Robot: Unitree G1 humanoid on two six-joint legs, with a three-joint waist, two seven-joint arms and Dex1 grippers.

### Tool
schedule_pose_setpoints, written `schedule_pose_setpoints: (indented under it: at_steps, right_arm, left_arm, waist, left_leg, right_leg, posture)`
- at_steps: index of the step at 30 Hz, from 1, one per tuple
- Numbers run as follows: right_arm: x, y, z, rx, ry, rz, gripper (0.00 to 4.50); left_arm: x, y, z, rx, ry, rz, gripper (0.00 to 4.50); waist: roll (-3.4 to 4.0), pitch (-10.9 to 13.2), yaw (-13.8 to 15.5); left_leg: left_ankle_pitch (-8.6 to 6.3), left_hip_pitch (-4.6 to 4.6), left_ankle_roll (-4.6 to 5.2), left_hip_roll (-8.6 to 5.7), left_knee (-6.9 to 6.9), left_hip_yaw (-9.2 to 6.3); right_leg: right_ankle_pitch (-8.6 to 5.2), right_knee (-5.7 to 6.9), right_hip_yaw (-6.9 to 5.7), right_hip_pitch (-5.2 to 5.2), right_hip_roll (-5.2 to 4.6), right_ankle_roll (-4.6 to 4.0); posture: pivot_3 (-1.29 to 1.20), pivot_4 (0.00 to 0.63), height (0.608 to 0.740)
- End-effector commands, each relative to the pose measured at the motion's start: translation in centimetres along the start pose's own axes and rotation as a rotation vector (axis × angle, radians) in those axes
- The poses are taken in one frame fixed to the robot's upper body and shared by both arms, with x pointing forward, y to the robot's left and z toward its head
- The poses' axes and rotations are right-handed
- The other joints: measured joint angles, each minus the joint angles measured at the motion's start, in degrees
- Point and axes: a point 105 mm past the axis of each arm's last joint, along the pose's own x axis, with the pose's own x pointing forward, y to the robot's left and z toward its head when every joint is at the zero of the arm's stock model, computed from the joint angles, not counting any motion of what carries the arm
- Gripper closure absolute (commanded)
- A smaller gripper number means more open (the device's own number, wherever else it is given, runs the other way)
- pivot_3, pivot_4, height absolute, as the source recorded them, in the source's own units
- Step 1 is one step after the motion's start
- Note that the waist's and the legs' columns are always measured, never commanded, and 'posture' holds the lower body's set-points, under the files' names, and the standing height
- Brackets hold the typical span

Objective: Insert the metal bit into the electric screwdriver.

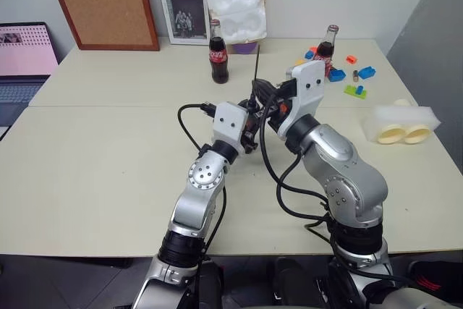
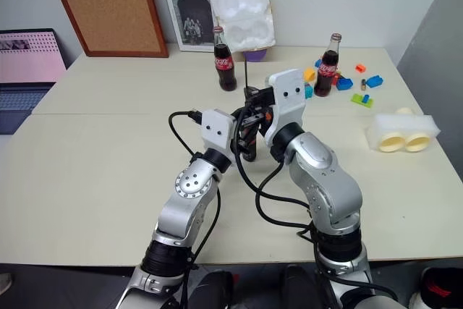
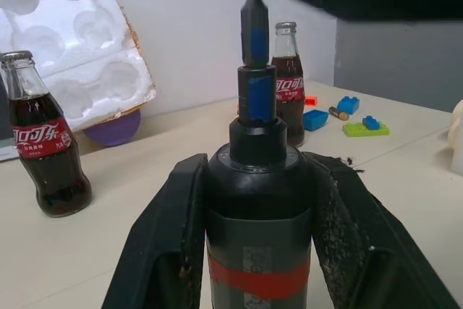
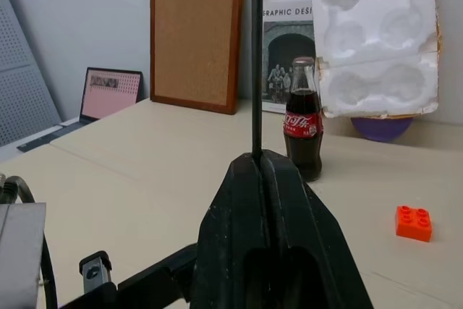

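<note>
The left gripper (image 3: 253,244) squeezes the slim black electric screwdriver with red band (image 3: 257,215); the right gripper (image 4: 262,168) pinches the thin grey metal bit (image 4: 256,56), whose end sits in the screwdriver's nose. Push straight down, slowly

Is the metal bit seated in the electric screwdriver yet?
Cannot tell: metal bit stands in line with the electric screwdriver at its blue collar, depth unclear.

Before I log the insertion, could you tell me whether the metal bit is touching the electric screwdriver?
Touching: in the left wrist view, the metal bit runs straight down into the blue collar of the electric screwdriver, no gap showing.
</note>
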Motion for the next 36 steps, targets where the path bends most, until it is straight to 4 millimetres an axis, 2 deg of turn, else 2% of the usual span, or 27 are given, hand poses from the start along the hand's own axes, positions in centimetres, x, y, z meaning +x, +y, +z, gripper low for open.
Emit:
schedule_pose_setpoints:
  at_steps: [1,7,11,22,27,28,31,35,36]
  right_arm:
    - [-0.2,0.3,1.1,-0.018,-0.028,-0.01,4.5]
    - [-0.3,0.4,1.0,-0.007,-0.016,-0.002,4.5]
    - [-0.7,0.1,1.6,-0.008,-0.051,0.02,4.5]
    - [-1.9,-1.5,5.3,-0.039,-0.199,0.03,2.17]
    - [-2.9,-2.6,5.5,-0.056,-0.199,0.027,1.17]
    - [-3.4,-3.2,5.3,-0.088,-0.186,0.027,0.88]
    - [-4.6,-4.8,5.2,-0.171,-0.148,0.023,0.86]
    - [-6.3,-6.5,5.4,-0.304,-0.079,0.068,0.86]
    - [-7.1,-6.8,5.3,-0.357,-0.037,0.107,0.86]
  left_arm:
    - [0.3,-0.1,2.0,0.027,-0.072,-0.007,2.85]
    - [0.3,-0.1,2.0,0.027,-0.072,-0.008,2.85]
    - [0.3,-0.2,2.0,0.027,-0.072,-0.01,2.85]
    - [0.3,0.0,2.0,0.029,-0.074,-0.006,2.85]
    - [0.6,0.5,2.8,0.068,-0.092,0.003,2.85]
    - [0.9,0.8,3.6,0.132,-0.105,0.003,2.85]
    - [1.5,1.8,5.3,0.321,-0.123,0.001,2.85]
    - [2.2,3.8,6.1,0.532,-0.088,-0.007,2.85]
    - [2.3,4.1,5.7,0.639,-0.052,-0.057,2.85]
  waist:
    - [0.0,0.0,0.0]
    - [0.0,0.0,0.0]
    - [0.0,0.0,0.0]
    - [0.0,0.0,0.0]
    - [0.0,0.0,0.0]
    - [0.0,0.0,0.0]
    - [-0.01,0.0,0.1]
    - [0.03,0.0,0.1]
    - [0.05,0.1,0.1]
  left_leg:
    - [0.0,0.0,0.0,0.0,0.0,0.0]
    - [0.0,0.0,0.0,0.0,0.0,0.0]
    - [0.0,0.0,0.0,-0.01,0.0,0.0]
    - [0.0,-0.03,0.0,-0.01,-0.02,0.0]
    - [0.0,-0.04,0.0,-0.01,-0.04,0.0]
    - [0.0,-0.04,0.0,-0.01,-0.04,0.0]
    - [0.0,-0.09,0.0,-0.02,-0.04,-0.01]
    - [0.0,-0.11,0.0,-0.04,-0.07,0.01]
    - [-0.01,-0.09,0.0,-0.04,-0.13,0.02]
  right_leg:
    - [0.0,0.0,0.0,0.0,0.0,0.0]
    - [0.0,-0.01,0.0,0.0,0.0,0.0]
    - [0.0,-0.01,0.0,0.0,0.0,0.0]
    - [0.0,-0.06,-0.01,0.0,0.0,0.01]
    - [0.0,-0.07,-0.02,0.0,0.0,0.01]
    - [0.0,-0.08,-0.02,0.0,0.0,0.01]
    - [0.0,-0.12,-0.03,-0.02,0.0,0.01]
    - [0.0,-0.19,-0.03,-0.02,-0.01,0.01]
    - [-0.01,-0.26,-0.03,0.0,-0.02,0.02]
  posture:
    - [0.0,0.15,0.74]
    - [0.0,0.15,0.74]
    - [0.0,0.15,0.74]
    - [0.0,0.15,0.74]
    - [0.0,0.15,0.74]
    - [0.0,0.15,0.74]
    - [0.0,0.15,0.74]
    - [0.0,0.15,0.74]
    - [0.0,0.15,0.74]
